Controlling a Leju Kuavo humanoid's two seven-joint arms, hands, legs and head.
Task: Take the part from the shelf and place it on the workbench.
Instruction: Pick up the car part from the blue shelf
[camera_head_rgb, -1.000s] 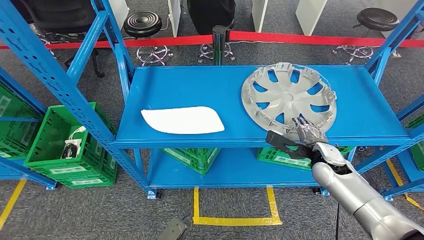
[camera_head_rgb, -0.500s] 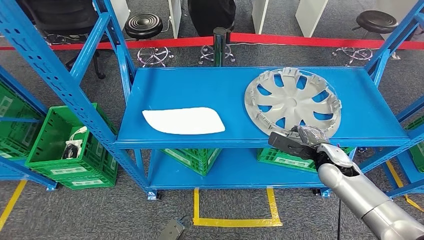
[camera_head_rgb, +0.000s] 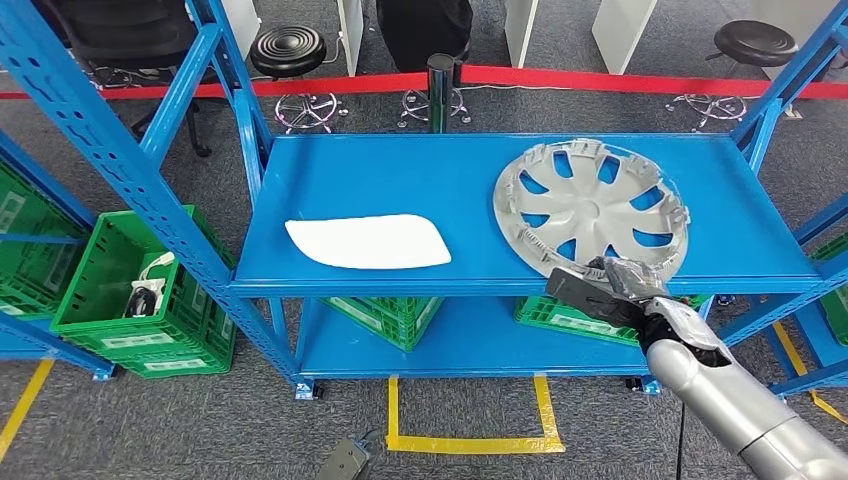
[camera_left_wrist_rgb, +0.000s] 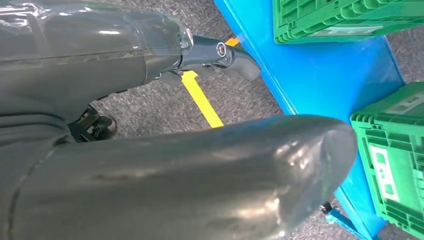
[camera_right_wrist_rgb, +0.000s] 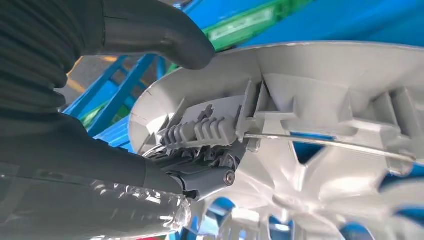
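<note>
Blue shelf (camera_head_rgb: 400, 180) w/ silver spoked hubcap (camera_head_rgb: 590, 205), rim pinched by right hand (camera_head_rgb: 625, 285).

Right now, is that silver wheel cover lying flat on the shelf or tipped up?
Tipped up. The wheel cover has its near rim raised off the blue shelf where the right hand grips it; its far edge seems lower.

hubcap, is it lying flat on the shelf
No, the hubcap is tilted, its near rim lifted off the shelf where the right hand grips it.
</note>
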